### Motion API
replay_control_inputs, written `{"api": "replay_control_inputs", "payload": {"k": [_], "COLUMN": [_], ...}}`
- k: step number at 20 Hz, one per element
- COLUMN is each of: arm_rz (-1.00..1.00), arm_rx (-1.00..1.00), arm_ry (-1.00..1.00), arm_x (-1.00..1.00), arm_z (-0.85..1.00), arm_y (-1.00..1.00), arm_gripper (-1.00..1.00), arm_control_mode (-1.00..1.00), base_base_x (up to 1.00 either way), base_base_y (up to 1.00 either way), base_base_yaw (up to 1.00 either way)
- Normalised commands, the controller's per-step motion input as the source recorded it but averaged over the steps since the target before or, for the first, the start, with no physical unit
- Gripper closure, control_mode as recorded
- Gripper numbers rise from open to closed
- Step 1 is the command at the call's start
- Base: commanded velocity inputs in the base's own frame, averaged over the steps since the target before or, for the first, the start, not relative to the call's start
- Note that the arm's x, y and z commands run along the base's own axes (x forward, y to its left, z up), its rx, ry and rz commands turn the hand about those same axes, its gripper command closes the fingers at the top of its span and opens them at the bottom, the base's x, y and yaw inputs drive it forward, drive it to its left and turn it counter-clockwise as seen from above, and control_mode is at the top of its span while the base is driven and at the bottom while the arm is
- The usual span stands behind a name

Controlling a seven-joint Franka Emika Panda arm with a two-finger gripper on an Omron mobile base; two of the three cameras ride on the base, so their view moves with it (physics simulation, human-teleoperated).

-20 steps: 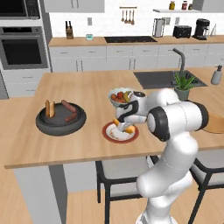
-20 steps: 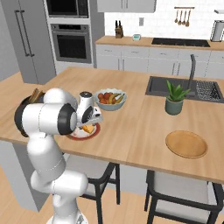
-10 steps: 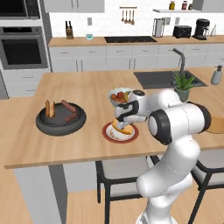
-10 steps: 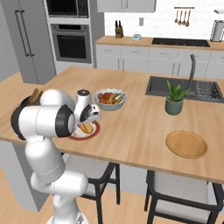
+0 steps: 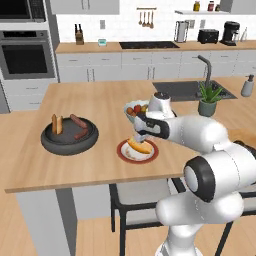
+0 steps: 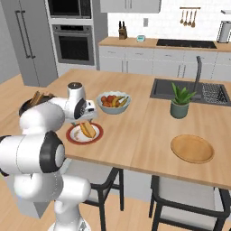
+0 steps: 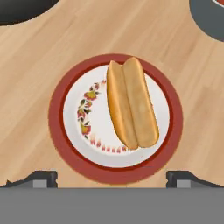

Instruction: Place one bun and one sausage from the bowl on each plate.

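Now spread wide and empty, the claw [image 7: 112,179] hangs just above the white, red-rimmed plate [image 7: 65,144], its two dark tips standing well apart near the plate's edge in the hand view. Has let go within the last second: jaws opened out to their full width and lifted a little off the golden-tan split-top bun [image 7: 131,103], which lies loose on the plate, slightly off centre toward the side away from the painted fruit pattern, touching nothing but the china. Seen from the left base view, the same claw [image 5: 140,134] just above the bun [image 5: 139,146] on the plate [image 5: 125,155], both resting on the pale wooden surface [image 5: 60,170]. So, by the look of it, one quarter of the job done: first bun delivered, no sausage beside it yet. Further out, to the arm's left, the wide dark grey round bowl [image 5: 50,145], well apart from the claw, holding another upright tan bun [image 5: 57,124] and two reddish-brown sausages [image 5: 78,121]. Just behind the plate, a pale blue-white fruit bowl [image 6: 104,107], no part of the task. Far off to the right, the flat tan wooden plate [image 6: 191,148], bare, awaiting its own pair. Likely next: a reach back across to the dark bowl for a sausage.
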Motion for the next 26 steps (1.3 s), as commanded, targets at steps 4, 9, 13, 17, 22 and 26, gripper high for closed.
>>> {"api": "replay_control_inputs", "payload": {"k": [4, 9, 13, 17, 22, 26], "arm_rz": [-0.08, -0.13, -0.17, -0.14, 0.0, 0.0], "arm_rx": [0.0, 0.01, 0.0, 0.0, 0.0, 0.0], "arm_ry": [0.13, 0.19, 0.22, 0.08, 0.0, 0.0], "arm_x": [-0.99, -0.97, -0.87, -0.48, 0.0, 0.0], "arm_z": [1.0, 0.93, 0.55, 0.15, 0.0, 0.0], "arm_y": [-0.03, -0.33, -0.38, -0.1, 0.0, 0.0], "arm_gripper": [-1.0, -1.0, -1.0, -1.0, -1.0, -1.0], "arm_control_mode": [-1.0, -1.0, -1.0, 1.0, 1.0, 1.0], "base_base_x": [0.0, 0.0, 0.0, -0.1, -0.24, 0.03], "base_base_y": [0.0, 0.0, 0.0, 0.0, 0.83, 1.0], "base_base_yaw": [0.0, 0.0, 0.0, -0.05, -0.23, -0.24]}}
